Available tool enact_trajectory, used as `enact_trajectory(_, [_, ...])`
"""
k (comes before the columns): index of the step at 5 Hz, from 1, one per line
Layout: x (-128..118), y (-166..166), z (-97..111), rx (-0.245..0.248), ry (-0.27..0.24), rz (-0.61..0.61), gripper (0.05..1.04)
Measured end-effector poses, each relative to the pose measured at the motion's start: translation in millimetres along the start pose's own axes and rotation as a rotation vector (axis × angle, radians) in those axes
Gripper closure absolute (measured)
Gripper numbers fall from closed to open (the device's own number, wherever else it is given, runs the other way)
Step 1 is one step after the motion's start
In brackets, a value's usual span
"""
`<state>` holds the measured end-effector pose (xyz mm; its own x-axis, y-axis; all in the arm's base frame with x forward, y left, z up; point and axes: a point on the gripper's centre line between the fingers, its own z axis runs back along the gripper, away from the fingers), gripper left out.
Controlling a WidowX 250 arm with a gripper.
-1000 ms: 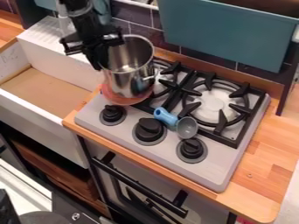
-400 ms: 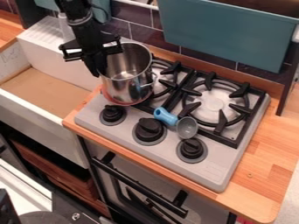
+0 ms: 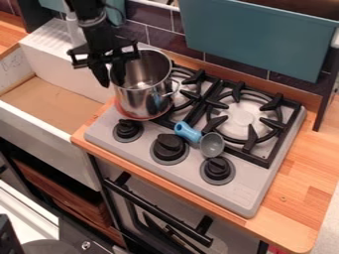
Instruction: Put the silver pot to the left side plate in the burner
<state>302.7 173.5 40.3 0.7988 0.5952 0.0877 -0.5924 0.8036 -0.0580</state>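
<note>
- The black gripper [image 3: 112, 84] hangs at the upper left of the view, its fingers [image 3: 100, 74] apart, one on each side of the pot's near-sink wall: one outside the pot, the other inside its mouth.
- The silver pot [image 3: 142, 101] stands upright below the fingers and toward the view's right, at the left end of the stove [image 3: 245, 191], its mouth open upward and its wire handle [image 3: 173, 89] on the side away from the outer finger.
- A reddish edge [image 3: 120, 110] shows around the pot's base, lower than the fingertips; how the base sits on it is hidden.
- Rightward from the fingers, past the pot, come the left burner grate [image 3: 198, 79] and then the right burner [image 3: 244, 118].
- Down and right of the fingers, a spoon with a blue handle [image 3: 188, 132] and grey bowl [image 3: 212, 145] lies at the front of the right burner.
- Three black knobs [image 3: 169, 147] run along the stove's front, below and right of the fingers.
- The white sink [image 3: 46, 129] lies left of the fingers and below them.
</note>
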Motion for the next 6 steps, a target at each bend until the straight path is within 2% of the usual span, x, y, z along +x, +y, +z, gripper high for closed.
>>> enact_trajectory(1, [5.4,-2.1,6.1,-0.002,-0.006,0.011,0.316])
enact_trajectory(2, [9.1,-4.3,11.5,-0.015,-0.002,0.033,0.093])
enact_trajectory(3, [9.7,-0.1,19.7,0.035,0.023,0.052,0.086])
enact_trajectory(4, [6.4,0.7,38.6,0.096,0.062,0.050,0.086])
enact_trajectory(5, [0.0,-19.0,50.6,0.083,0.007,0.033,0.086])
enact_trajectory(6, [-16.5,-43.6,48.5,0.031,-0.032,0.001,0.086])
